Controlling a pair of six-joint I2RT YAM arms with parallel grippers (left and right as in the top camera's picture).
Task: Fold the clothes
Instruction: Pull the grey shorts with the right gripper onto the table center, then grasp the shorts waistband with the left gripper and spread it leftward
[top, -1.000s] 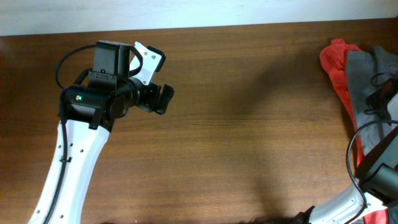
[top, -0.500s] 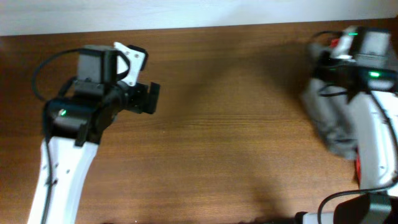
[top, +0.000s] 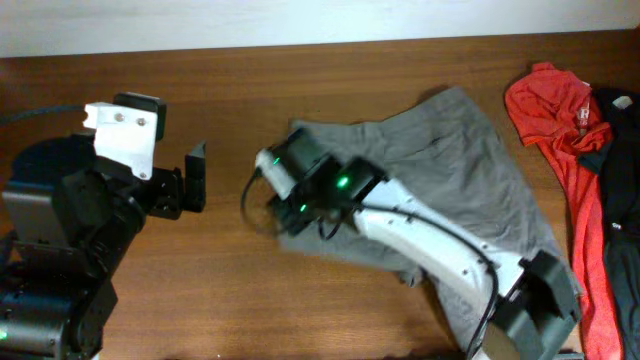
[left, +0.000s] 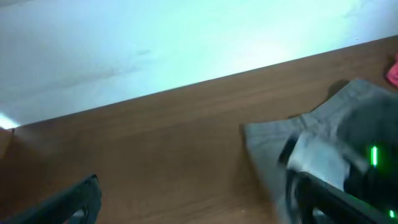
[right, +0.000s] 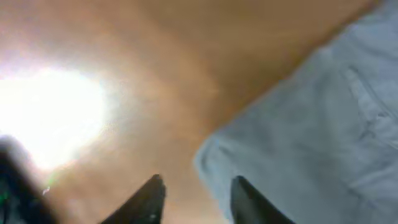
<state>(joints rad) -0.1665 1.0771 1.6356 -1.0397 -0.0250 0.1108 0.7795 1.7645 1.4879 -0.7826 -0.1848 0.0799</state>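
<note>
The grey-olive shorts lie spread and rumpled on the brown table, from the middle toward the right. My right gripper is at their left edge. In the right wrist view its two fingers are open, with the shorts' edge running between them and under the right finger. My left gripper is open and empty, left of the shorts and apart from them. In the left wrist view its fingers are wide apart and the shorts lie ahead, partly behind the right arm.
A red garment lies at the table's right end, with a dark one beside it at the edge. A bit of red also shows in the left wrist view. A white wall runs along the table's back edge.
The shorts have moved from the pile at the far right to the table's middle, along with my right arm. My left arm has drawn back to the left.
</note>
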